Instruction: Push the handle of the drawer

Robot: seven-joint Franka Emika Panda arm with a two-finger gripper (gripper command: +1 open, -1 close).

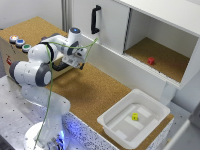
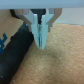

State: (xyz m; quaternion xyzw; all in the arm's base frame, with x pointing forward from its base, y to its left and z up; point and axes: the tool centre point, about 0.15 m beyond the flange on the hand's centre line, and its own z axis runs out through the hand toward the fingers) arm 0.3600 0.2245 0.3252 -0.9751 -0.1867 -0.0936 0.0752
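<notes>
Cork surface (image 1: 95, 90): tan, running across the bench from the exterior view's left.
Buttons (image 1: 19, 43): three coloured ones sat at far left on the box top.
Drawer: its front was partly hidden behind the arm in the exterior view.
Handle (image 2: 15, 52): the exterior view showed it, a black bar on the white cabinet door.
Arm (image 1: 45, 62): white, elbow bent, wrist reaching toward the box.
Gripper (image 2: 41, 44): fingers pressed together, nothing between them.
Tray (image 1: 116, 129): white, at right, held a yellow cube (image 1: 134, 116).
</notes>
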